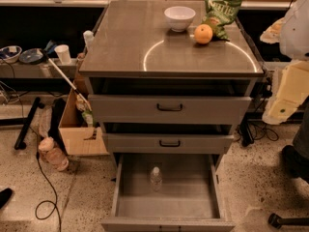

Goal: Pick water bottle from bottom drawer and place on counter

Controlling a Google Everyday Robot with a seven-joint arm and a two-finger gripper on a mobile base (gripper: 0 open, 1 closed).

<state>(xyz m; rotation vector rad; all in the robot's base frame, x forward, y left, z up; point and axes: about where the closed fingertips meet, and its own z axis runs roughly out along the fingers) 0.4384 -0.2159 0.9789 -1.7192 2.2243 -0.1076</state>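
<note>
The water bottle [155, 178] stands in the bottom drawer [166, 208]; pincer partly seen, open.

Bottle [155, 178] in bottom drawer [193, 199], centre. Bowl [179, 17], orange [203, 34], bag [223, 9] on counter [125, 42] rear; orange right of bowl, before bag. End effector [285, 100] right of counter.

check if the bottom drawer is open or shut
Open: the bottom drawer is pulled out, a water bottle standing inside. Gripper partly in view.
</note>
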